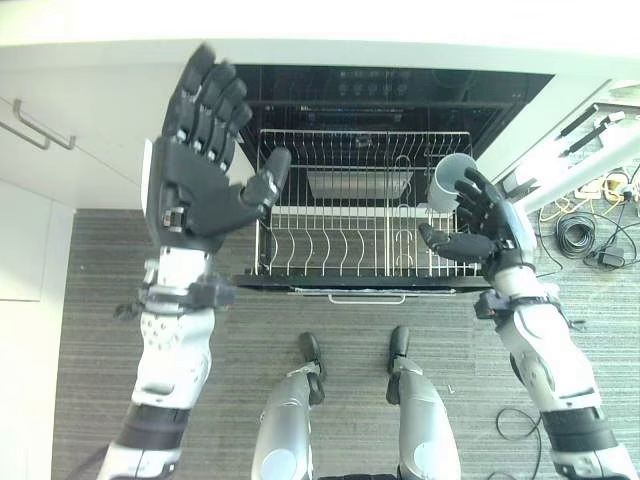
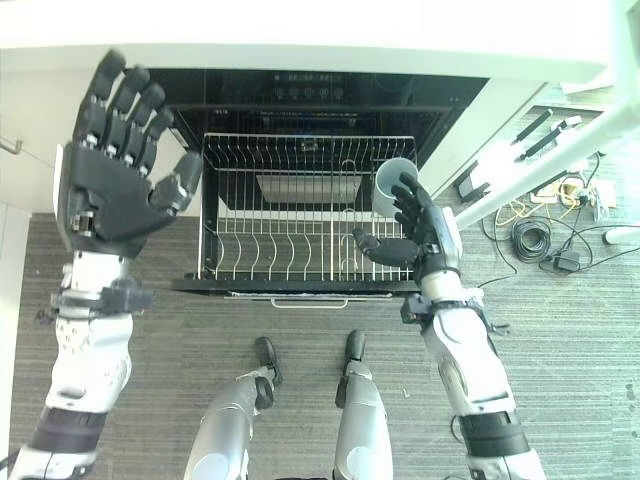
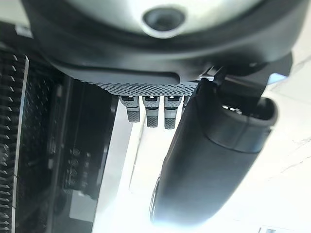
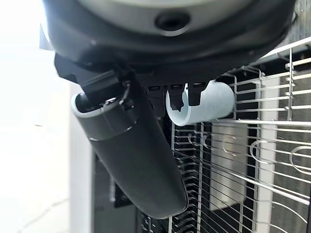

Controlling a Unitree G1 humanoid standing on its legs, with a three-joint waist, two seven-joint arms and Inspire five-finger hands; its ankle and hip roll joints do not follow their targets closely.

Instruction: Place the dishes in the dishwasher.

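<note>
The dishwasher's wire rack (image 1: pixel 350 135) is pulled out in front of me and holds no dishes on its tines. A pale grey cup (image 1: pixel 448 178) is at the rack's right side, near its top edge. My right hand (image 1: pixel 495 232) is beside it with the fingers spread and fairly straight. In the right wrist view the fingertips (image 4: pixel 177 94) are in front of the cup (image 4: pixel 206 102), while the thumb (image 4: pixel 131 150) stands clear of it. My left hand (image 1: pixel 200 170) is raised over the rack's left edge, open and holding nothing.
White cabinet fronts with a bar handle (image 1: pixel 40 125) stand to the left. A white countertop edge (image 1: pixel 320 50) runs above the dark dishwasher opening. At the right are a white pole (image 1: pixel 590 165) and coiled cords (image 1: pixel 578 235) on the grey striped floor.
</note>
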